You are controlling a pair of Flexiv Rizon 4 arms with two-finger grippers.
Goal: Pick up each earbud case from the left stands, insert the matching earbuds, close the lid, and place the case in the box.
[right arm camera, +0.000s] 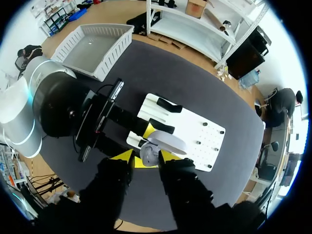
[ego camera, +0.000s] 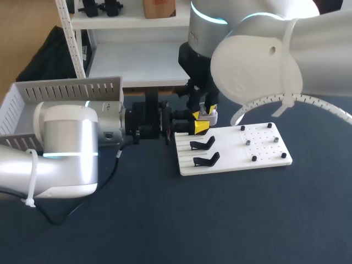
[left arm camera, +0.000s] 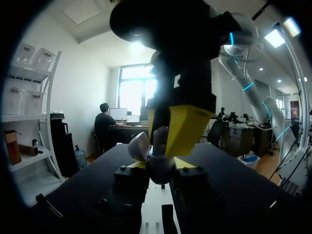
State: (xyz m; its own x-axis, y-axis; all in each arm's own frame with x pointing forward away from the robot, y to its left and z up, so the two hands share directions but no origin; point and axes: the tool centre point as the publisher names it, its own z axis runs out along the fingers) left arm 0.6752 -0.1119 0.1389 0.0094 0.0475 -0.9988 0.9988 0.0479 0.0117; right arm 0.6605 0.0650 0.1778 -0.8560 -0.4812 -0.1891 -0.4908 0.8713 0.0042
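A grey earbud case [ego camera: 210, 115] is held above the back left corner of the white stand board [ego camera: 236, 151]. In the left wrist view my left gripper [left arm camera: 161, 168] is shut on the case [left arm camera: 158, 171], and its lid [left arm camera: 139, 146] stands open. My right gripper [ego camera: 204, 111] comes straight down over it. In the right wrist view its fingers [right arm camera: 127, 158] flank the case [right arm camera: 148, 154] with a small gap, so the right gripper [right arm camera: 147, 158] is open. Two black stands [ego camera: 202, 144] at the board's left end are bare.
The white slatted box [ego camera: 66, 91] sits at the table's back left, behind my left arm [ego camera: 66, 151]. Small pegs [ego camera: 248, 142] dot the right half of the board. The dark table cloth [ego camera: 220, 220] stretches in front of the board.
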